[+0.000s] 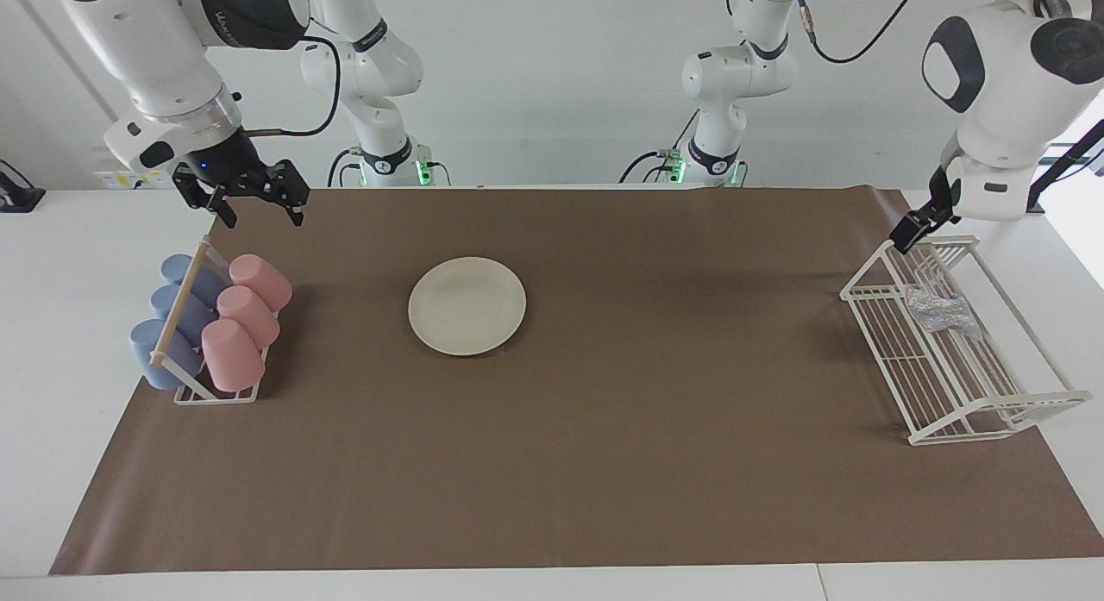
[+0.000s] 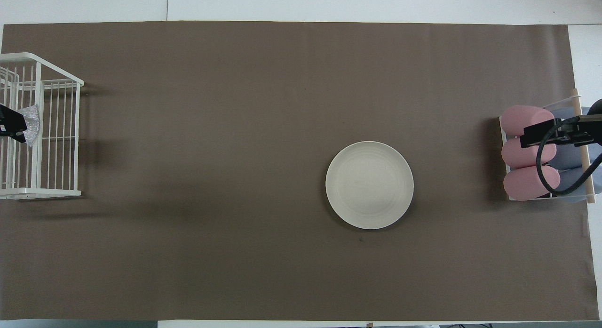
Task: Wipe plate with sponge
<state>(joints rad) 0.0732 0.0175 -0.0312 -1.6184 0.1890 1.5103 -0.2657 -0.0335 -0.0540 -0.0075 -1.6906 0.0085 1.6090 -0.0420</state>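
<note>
Your left gripper [image 1: 916, 226] hangs raised with fingers apart and empty; your right gripper [image 1: 250, 200] hovers raised, fingers spread wide, holding nothing.

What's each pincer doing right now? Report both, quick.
Left pincer: open, holding nothing, over the wire rack.
Right pincer: open, holding nothing, above the cup rack.

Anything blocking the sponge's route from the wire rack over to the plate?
Nothing visible does. The sponge lies in the white wire rack at the left arm's end of the table, and only bare brown mat separates the rack from the plate. The rack's rim must be cleared by lifting first.
</note>
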